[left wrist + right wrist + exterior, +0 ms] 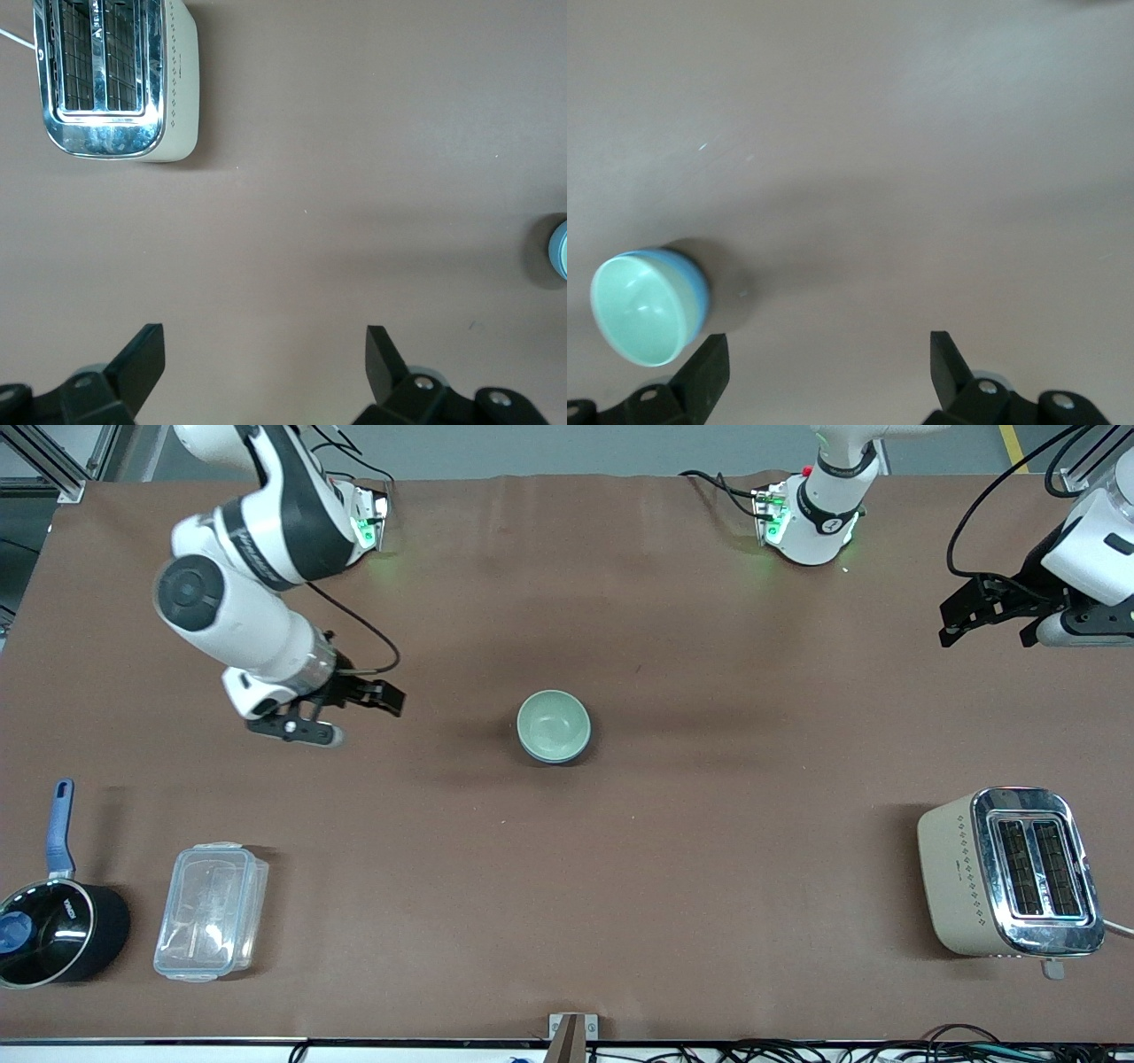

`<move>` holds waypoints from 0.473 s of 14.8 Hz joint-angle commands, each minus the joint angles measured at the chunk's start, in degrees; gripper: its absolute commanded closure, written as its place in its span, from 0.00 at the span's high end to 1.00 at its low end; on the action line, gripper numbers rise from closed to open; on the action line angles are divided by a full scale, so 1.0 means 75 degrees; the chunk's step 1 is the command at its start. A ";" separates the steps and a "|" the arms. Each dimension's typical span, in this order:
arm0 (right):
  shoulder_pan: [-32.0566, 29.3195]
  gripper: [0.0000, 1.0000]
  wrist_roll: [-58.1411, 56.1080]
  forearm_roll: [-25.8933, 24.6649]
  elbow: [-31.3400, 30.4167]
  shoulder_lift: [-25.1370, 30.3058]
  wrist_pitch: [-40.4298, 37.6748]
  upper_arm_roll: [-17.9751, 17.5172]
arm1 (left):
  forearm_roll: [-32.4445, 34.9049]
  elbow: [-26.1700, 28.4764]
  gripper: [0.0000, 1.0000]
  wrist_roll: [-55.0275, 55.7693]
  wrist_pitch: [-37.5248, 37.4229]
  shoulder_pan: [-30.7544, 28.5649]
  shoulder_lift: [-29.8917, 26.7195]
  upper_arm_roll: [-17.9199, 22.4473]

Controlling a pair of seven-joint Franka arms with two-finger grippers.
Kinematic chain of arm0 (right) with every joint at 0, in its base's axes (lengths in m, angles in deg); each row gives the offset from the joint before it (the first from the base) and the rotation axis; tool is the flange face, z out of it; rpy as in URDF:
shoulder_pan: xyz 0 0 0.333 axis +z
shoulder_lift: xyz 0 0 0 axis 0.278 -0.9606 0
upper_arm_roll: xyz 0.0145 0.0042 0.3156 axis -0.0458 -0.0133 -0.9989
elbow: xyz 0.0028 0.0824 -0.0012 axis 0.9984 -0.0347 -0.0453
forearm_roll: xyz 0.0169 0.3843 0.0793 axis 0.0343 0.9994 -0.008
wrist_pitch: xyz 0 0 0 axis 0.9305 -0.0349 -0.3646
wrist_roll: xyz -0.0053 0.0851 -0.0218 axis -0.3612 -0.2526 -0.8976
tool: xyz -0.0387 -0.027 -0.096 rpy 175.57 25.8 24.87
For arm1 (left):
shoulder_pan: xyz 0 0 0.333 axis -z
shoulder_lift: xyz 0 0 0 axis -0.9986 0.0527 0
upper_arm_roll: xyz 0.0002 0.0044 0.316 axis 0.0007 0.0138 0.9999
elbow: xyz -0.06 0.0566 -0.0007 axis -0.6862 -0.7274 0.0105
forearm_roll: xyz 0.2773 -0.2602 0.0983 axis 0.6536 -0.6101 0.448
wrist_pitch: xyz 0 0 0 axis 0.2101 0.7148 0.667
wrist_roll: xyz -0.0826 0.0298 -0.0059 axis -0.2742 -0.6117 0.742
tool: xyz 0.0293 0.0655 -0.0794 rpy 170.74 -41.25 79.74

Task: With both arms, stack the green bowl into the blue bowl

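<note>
The pale green bowl [553, 724] sits nested inside the blue bowl [558, 759] in the middle of the table; only the blue bowl's outer wall shows round it. The right wrist view shows the green bowl [636, 310] in the blue wall [697, 282]. My right gripper [359, 717] is open and empty, over the table beside the bowls toward the right arm's end; it also shows in its wrist view [828, 347]. My left gripper [988, 638] is open and empty over the left arm's end of the table, seen too in its wrist view [264, 341].
A cream and chrome toaster [1010, 872] stands near the front camera at the left arm's end. A black saucepan with a blue handle [53, 921] and a clear lidded box [211, 911] stand near the front camera at the right arm's end.
</note>
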 commanded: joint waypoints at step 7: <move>-0.2297 1.00 -0.2952 -0.0938 0.0128 0.0938 -0.0436 -0.0078 | 0.0132 -0.0046 1.00 -0.0067 0.0011 -0.0054 -0.0081 -0.0093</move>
